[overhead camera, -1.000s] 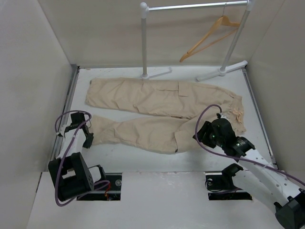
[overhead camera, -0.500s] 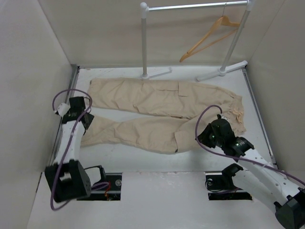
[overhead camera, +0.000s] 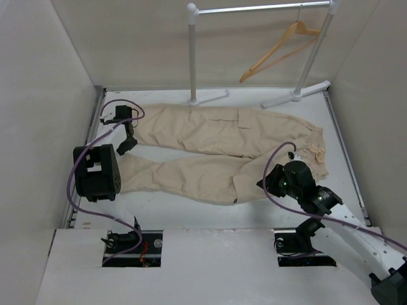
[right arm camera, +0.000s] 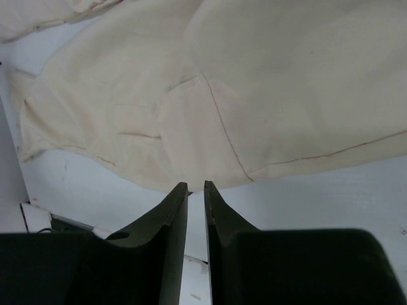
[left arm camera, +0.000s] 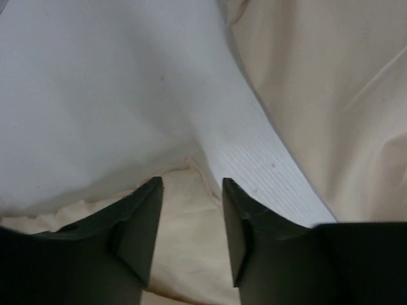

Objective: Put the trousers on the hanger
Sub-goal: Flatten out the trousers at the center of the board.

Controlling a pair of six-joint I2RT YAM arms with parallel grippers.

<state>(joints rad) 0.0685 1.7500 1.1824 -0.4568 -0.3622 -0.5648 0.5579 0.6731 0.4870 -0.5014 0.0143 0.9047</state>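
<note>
One pair of trousers (overhead camera: 210, 149). One hanger (overhead camera: 280, 51). One rack (overhead camera: 192, 57) with two uprights. One table (overhead camera: 191, 210). Two robot arms: left arm (overhead camera: 95, 171), right arm (overhead camera: 337, 216). Two purple cables: left cable (overhead camera: 124, 101), right cable (overhead camera: 263, 171).

A white metal rack (overhead camera: 192, 57) stood at the far edge of the white table (overhead camera: 191, 213), its rail carried across the top by two posts on flat feet, and pale walls (overhead camera: 44, 95) enclosed both sides.
</note>
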